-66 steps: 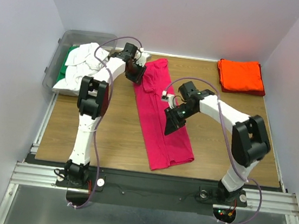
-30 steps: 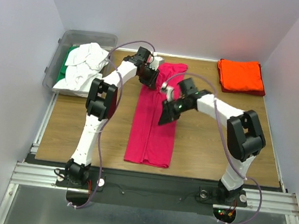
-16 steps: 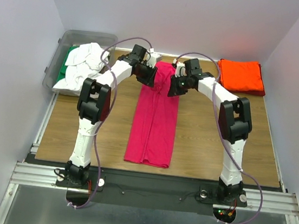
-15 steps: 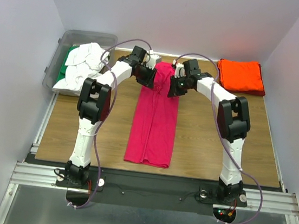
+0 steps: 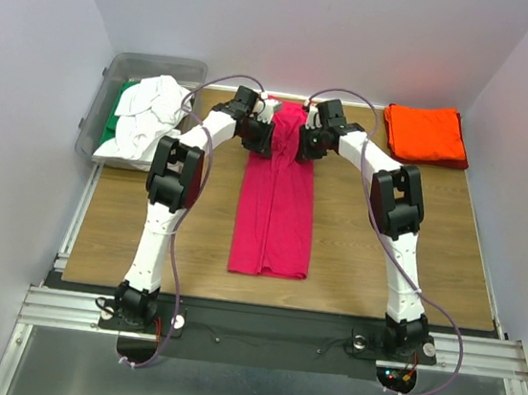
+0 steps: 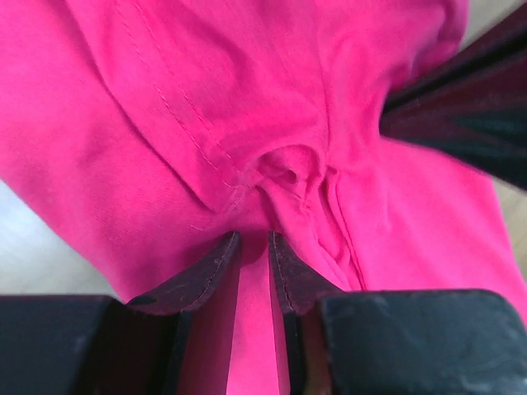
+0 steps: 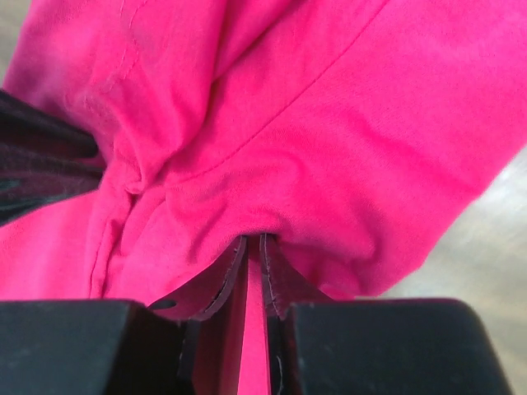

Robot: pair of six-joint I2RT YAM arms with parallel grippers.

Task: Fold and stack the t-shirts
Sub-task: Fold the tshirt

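A magenta t-shirt (image 5: 275, 209) lies as a long narrow strip down the middle of the table, folded lengthwise. Its far end is bunched between my two grippers. My left gripper (image 5: 258, 132) is part open around a fold at the left of that end; in the left wrist view its fingertips (image 6: 254, 237) have pink cloth (image 6: 206, 99) between them. Opposite it, my right gripper (image 5: 308, 138) is shut on the right of the same end, its jaws (image 7: 254, 239) nearly together on a thin layer of cloth (image 7: 346, 123). A folded orange-red t-shirt (image 5: 426, 134) lies at the back right corner.
A clear grey plastic bin (image 5: 116, 69) stands at the back left, holding crumpled white tees (image 5: 144, 111) over a green one (image 5: 117, 114). Bare wooden table (image 5: 163, 233) shows on both sides of the magenta strip. Walls close in on the left, right and back.
The right gripper left the middle of the magenta shirt and came to its far end. Both grippers closed in on that end, and the shirt's near hem slid slightly away from the arms' bases.
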